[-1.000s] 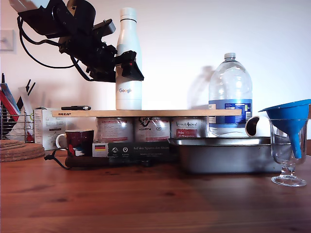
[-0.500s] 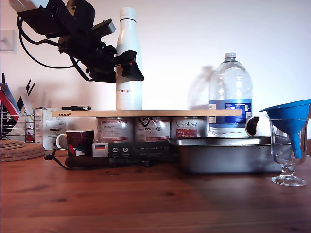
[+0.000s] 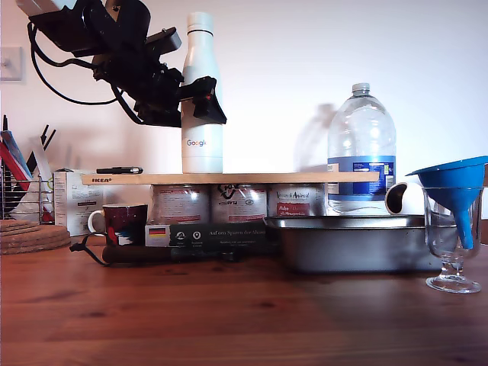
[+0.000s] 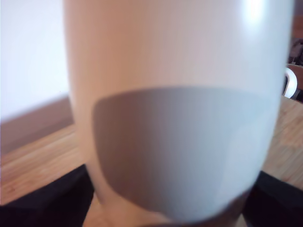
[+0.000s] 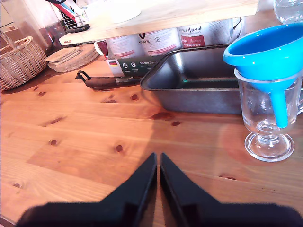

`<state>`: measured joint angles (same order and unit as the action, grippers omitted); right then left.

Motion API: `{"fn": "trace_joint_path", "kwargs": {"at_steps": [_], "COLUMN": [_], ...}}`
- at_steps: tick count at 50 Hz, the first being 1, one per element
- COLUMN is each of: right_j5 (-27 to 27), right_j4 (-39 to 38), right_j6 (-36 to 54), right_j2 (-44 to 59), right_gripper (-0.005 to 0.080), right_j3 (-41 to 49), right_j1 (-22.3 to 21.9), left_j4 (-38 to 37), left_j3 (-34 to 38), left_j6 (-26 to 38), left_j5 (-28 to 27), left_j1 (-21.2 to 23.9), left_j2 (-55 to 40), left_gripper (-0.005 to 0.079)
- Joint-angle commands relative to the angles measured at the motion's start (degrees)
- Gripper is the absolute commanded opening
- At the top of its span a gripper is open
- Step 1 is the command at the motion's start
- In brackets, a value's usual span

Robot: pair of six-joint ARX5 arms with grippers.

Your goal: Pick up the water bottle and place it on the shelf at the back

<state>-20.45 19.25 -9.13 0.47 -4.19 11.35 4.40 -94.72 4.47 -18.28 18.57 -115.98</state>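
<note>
Straddling the water bottle (image 3: 201, 149) mid-body with my first end effector (image 3: 206, 103); clamped or loose, cannot tell. Bottle upright on the shelf (image 3: 267, 178), toward the exterior view's left end. Hovering my second end effector (image 5: 157, 158) over the tabletop (image 5: 85, 142), tips pressed together, empty.

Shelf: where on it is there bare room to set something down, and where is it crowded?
The shelf is bare from the bottle to its end by the jug. Only a narrow gap lies between the pen and the bottle, with my first gripper around the bottle above it.
</note>
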Motion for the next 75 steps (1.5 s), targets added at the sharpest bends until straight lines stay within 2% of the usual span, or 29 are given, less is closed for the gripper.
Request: {"fn": "trace_joint_path", "kwargs": {"at_steps": [1, 24, 29, 75], "right_j5": [-0.02, 0.0, 0.0, -0.02], "right_j4": [-0.52, -0.52, -0.52, -0.5], "right_j6": [-0.07, -0.07, -0.07, -0.09], "right_j2": [-0.37, -0.35, -0.37, -0.35], "right_gripper": [-0.0012, -0.0012, -0.0012, -0.0012], "right_j3": [0.31, 0.31, 0.31, 0.31], "right_j1": [0.26, 0.26, 0.26, 0.26], "left_j4": [0.94, 0.39, -0.59, -2.71], "left_j3": [-0.57, -0.57, -0.57, -0.57], "left_j6": [0.07, 2.32, 4.59, 4.57], "left_j5": [-0.22, -0.74, -0.79, -4.22], "left_j1": [-0.02, 0.94, 0.94, 0.46], "left_j2": [0.15, 0.28, 0.59, 2.84], "left_gripper": [0.077, 0.077, 0.077, 0.0768]}}
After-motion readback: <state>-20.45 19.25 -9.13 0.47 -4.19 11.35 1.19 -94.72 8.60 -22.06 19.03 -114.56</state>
